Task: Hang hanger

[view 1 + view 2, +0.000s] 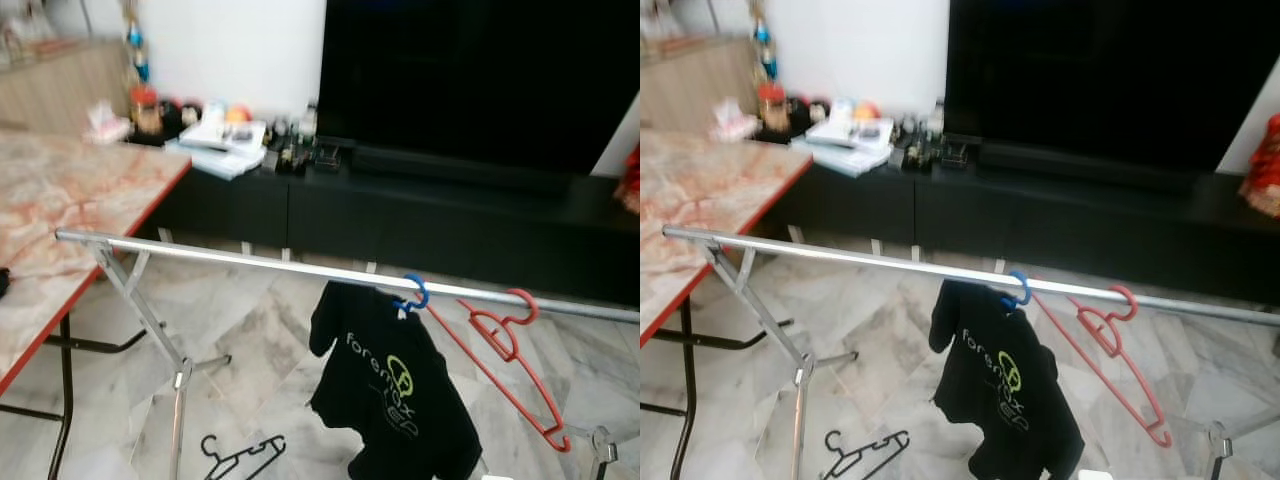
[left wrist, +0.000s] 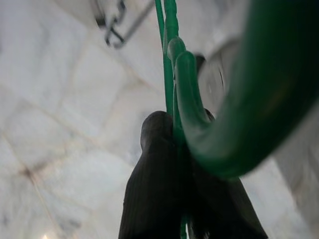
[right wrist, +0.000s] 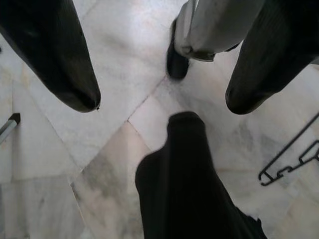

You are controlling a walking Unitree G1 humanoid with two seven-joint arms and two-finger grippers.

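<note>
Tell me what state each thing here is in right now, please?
Green hanger: clamped in the left pincer.
Right pincer: open, holding nothing, above the floor.
Black T-shirt: hanging from the rail on a blue hook.
Red hanger: hooked on the rail, bare, tilted.
Black hanger: lying on the floor.

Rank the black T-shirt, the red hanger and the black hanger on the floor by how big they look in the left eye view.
1. T-shirt, largest by far.
2. Red hanger, long but thin.
3. Black hanger, smallest, though it lies farther off on the floor, so its true size may well match the red one's.
</note>
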